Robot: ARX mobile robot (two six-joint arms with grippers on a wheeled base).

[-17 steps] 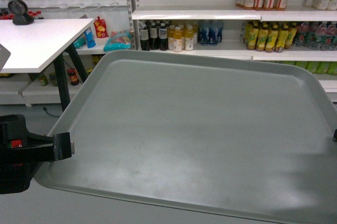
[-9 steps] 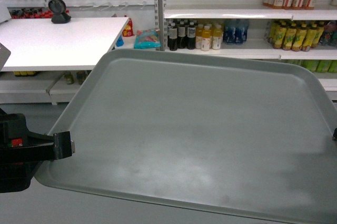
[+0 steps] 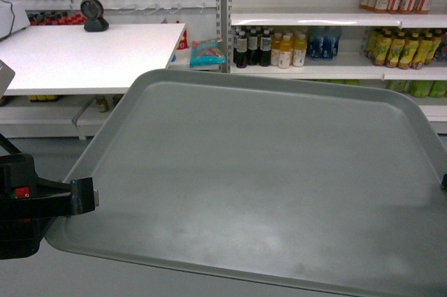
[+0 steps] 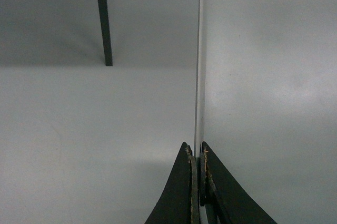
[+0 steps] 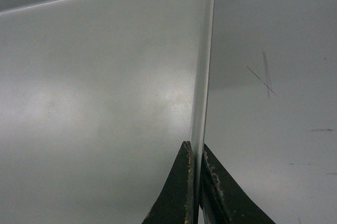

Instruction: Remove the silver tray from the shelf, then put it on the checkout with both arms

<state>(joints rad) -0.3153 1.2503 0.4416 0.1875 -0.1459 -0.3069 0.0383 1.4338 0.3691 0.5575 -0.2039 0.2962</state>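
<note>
- Silver tray [image 3: 258,178] is off the shelf, carried in the air in front of the robot, roughly level, fills most of the head view. Surface bare.
- Left gripper [image 3: 94,194] clamps the tray's left rim near the front corner. Left wrist view: both fingers [image 4: 181,192] pressed together on the tray edge [image 4: 199,76], rim sandwiched between them.
- Right gripper [image 5: 196,182] does the same on the right rim; fingers closed tight on the tray edge, one on each face. In the head view only a black sliver of it shows at the right frame border [image 3: 444,181].
- Checkout counter [image 3: 84,56] sits behind-left of the tray, well apart from it, with a black round scanner [image 3: 93,15] on its far side.
- Shelf [image 3: 328,19] with drink bottles [image 3: 269,47] stands behind the tray, upper right.
- Versus 0.5 s ago: the background has slid right in the head view — counter, scanner and shelf upright all sit further right. Tray and left gripper hold the same spot in frame; grip unchanged.
</note>
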